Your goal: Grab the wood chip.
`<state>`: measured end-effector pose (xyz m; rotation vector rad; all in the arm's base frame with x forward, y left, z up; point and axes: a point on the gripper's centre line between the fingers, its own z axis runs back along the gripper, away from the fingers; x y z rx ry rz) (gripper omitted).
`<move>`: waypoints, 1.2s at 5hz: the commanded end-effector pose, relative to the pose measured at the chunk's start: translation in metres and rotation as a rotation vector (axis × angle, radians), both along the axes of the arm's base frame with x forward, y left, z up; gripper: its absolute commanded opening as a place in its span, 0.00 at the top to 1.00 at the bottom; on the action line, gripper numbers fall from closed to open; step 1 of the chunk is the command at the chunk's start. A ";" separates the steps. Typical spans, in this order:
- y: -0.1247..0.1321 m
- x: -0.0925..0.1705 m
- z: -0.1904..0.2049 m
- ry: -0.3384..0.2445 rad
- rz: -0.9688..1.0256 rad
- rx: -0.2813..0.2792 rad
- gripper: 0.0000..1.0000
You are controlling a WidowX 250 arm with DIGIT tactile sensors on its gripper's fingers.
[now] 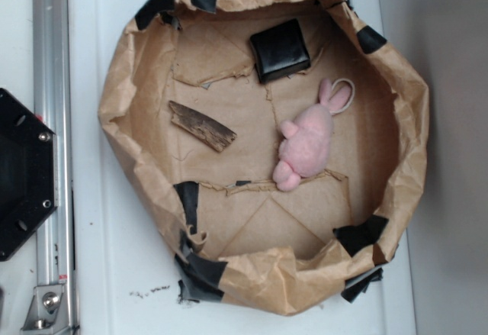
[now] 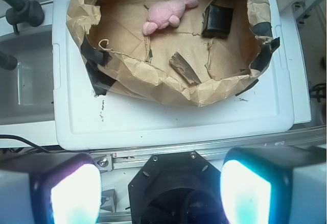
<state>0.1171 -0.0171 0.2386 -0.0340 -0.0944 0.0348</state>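
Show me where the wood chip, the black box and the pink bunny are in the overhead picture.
wood chip [image 1: 202,127], exterior view, middle of its streaky top face.
black box [image 1: 279,49], exterior view, centre of its glossy lid.
pink bunny [image 1: 308,143], exterior view, middle of its plush body.

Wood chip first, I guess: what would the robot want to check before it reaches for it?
1. Wood chip in view, lying flat in the paper bowl: ok.
2. Space around the chip, apart from the black box and pink bunny: ok.
3. Claw open, fingers spread wide: ok.
4. Claw empty: ok.
5. Claw above the chip: not ok, it hangs back outside the bowl.
6. Bowl's crumpled rim clear of the approach path: cannot tell.
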 end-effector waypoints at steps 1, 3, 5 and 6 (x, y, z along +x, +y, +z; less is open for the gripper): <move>0.000 0.000 0.000 0.000 0.000 0.000 0.00; 0.033 0.095 -0.030 0.047 -0.143 0.045 0.00; 0.054 0.111 -0.053 0.043 -0.414 0.011 0.00; 0.052 0.104 -0.067 0.121 -0.489 0.004 0.00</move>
